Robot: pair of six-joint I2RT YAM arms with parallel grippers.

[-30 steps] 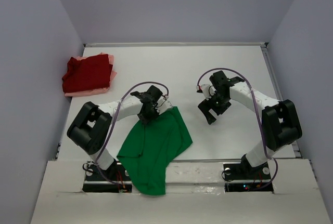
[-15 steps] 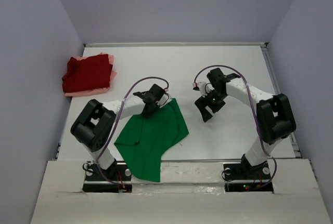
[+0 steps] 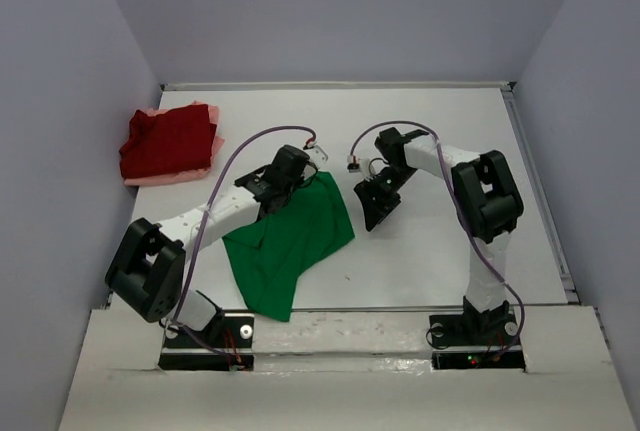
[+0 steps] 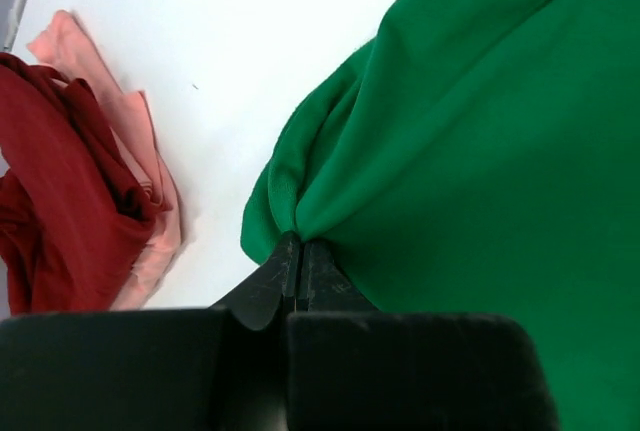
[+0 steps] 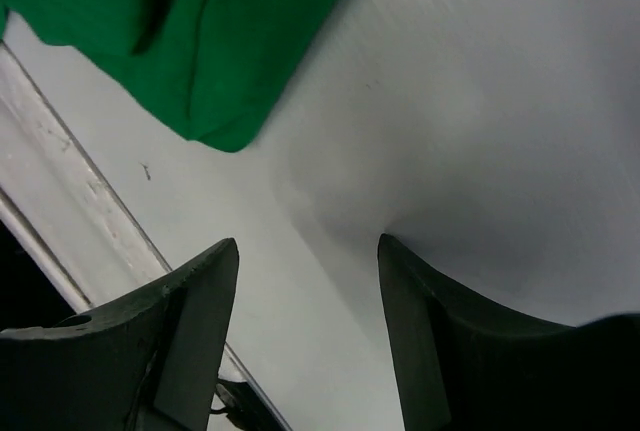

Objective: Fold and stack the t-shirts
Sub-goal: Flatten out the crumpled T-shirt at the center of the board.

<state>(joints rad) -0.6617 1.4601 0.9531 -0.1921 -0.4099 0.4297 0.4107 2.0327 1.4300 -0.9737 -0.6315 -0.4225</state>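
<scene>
While the left gripper (image 4: 298, 247) is pinching a thin green t-shirt (image 4: 480, 131) fold, right gripper (image 5: 305, 247) spread empty, near-edge overhang is threatening slippage.

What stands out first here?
The bright green t-shirt lies crumpled at the near edge of the table, a fold pinched in the shut left gripper. The right gripper stands open and empty beside it. At the far left, the dark red t-shirt sits on the pale pink t-shirt.
</scene>
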